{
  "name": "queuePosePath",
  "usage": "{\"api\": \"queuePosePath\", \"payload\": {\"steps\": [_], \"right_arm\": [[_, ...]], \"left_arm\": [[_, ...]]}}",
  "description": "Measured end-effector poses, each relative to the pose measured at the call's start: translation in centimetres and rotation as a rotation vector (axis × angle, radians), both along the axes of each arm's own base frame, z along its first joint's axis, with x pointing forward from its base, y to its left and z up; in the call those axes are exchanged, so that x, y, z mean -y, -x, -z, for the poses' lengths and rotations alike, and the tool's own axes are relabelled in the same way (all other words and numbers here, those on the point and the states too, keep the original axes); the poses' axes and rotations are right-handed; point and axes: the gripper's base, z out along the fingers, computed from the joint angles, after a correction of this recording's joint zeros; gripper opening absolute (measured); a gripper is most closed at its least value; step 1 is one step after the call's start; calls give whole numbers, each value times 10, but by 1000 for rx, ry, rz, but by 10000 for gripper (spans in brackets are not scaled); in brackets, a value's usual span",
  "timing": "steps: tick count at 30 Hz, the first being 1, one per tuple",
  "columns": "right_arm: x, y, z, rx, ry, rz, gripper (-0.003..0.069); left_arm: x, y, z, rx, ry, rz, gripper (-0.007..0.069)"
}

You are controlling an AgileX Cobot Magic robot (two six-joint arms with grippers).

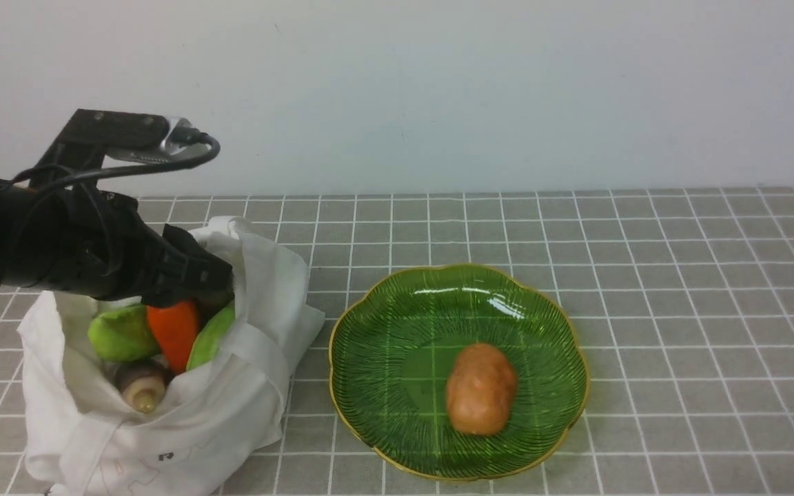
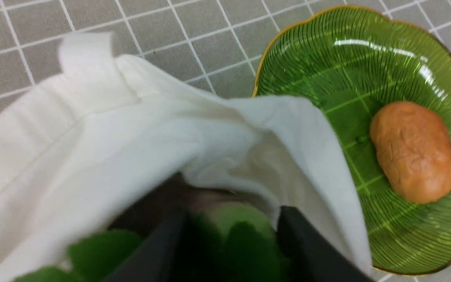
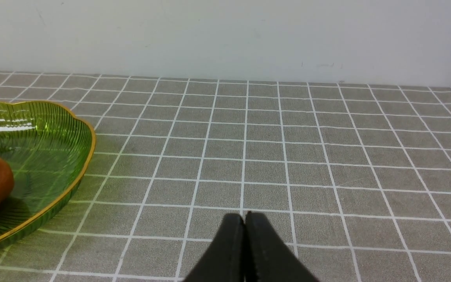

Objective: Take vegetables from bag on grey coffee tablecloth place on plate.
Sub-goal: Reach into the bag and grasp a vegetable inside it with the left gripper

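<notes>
Your left gripper [image 2: 235,214] sits in the bag [image 1: 163,413] mouth, its 2 fingers [image 2: 307,244] flanking the carrot [image 1: 175,334] at its green leaves; you can't tell whether they pinch. The carrot stands steeply, tip down, leaves up. Your right gripper [image 3: 245,223] is pressed together above the tablecloth [image 3: 327,156].

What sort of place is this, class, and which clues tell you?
Probably a robot test bench dressed as a dining table. A grid tablecloth runs up to a bare wall. A robot arm reaches into a bag of vegetables beside a plate.
</notes>
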Motion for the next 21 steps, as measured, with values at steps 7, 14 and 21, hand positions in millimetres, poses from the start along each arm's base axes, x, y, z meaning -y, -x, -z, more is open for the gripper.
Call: {"api": "queuePosePath", "payload": {"steps": [7, 14, 21], "right_arm": [[0, 0, 0, 0, 0, 0, -15], [0, 0, 0, 0, 0, 0, -15], [0, 0, 0, 0, 0, 0, -15]], "left_arm": [[2, 14, -17, 23, 25, 24, 208], [0, 41, -45, 118, -28, 48, 208], [-3, 70, -73, 243, -56, 43, 208]]}}
